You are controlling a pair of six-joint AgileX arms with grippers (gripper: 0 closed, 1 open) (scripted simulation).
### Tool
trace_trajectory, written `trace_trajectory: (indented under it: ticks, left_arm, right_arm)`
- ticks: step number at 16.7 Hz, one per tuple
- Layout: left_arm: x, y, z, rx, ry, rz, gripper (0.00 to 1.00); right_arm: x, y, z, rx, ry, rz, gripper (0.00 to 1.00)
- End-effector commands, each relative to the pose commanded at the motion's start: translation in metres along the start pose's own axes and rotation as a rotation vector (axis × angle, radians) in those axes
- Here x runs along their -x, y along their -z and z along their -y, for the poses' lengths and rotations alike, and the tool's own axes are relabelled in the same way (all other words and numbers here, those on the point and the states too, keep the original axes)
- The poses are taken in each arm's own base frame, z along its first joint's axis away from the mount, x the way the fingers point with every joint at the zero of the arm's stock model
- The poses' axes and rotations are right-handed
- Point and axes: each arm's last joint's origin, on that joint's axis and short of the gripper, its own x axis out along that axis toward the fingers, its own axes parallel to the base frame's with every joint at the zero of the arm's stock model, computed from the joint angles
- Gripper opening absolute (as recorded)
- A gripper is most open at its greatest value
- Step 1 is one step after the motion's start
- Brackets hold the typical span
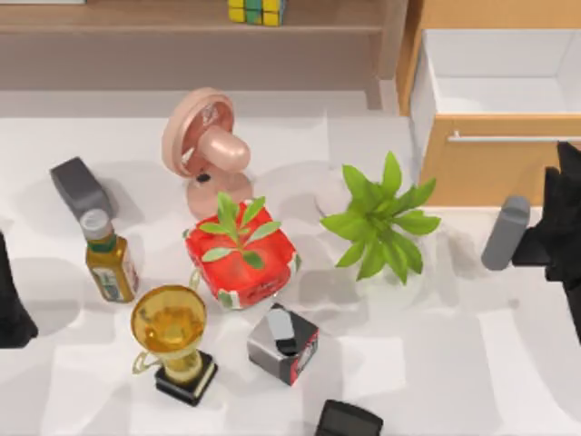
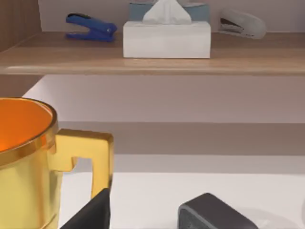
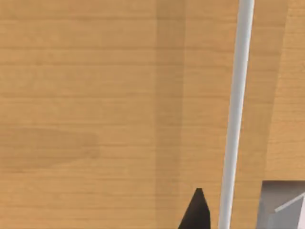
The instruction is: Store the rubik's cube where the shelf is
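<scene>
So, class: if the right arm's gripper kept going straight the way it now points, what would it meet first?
Probably the wooden drawer front, close beside its silver bar handle; how far off is unclear.

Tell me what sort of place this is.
Likely a simulated office or home desk: a white table with a shelf holding a stapler and tissue box, plus a desk fan and an open drawer.
</scene>
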Motion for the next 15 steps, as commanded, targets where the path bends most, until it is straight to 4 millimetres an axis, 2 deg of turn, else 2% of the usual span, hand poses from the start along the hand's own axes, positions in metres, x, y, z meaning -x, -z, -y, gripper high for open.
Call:
trace_trajectory:
  ticks: [3, 4, 12, 15]
  left_arm:
    - [0.0000, 0.0000, 0.0000, 0.000, 0.000, 0.000, 1.00]
    - [0.0000, 0.0000, 0.0000, 0.000, 0.000, 0.000, 1.00]
    - [0.0000, 0.0000, 0.0000, 0.000, 0.000, 0.000, 1.00]
    - [0.0000, 0.0000, 0.0000, 0.000, 0.000, 0.000, 1.00]
  right_arm:
    - [0.0000, 0.0000, 0.0000, 0.000, 0.000, 0.000, 0.02]
    - [0.0000, 0.0000, 0.0000, 0.000, 0.000, 0.000, 0.00]
    - [0.0004, -0.0001, -0.0001, 0.000, -0.001, 0.001, 0.00]
    - [-0.0067, -0.0008, 0.0013, -0.004, 0.009, 0.001, 0.00]
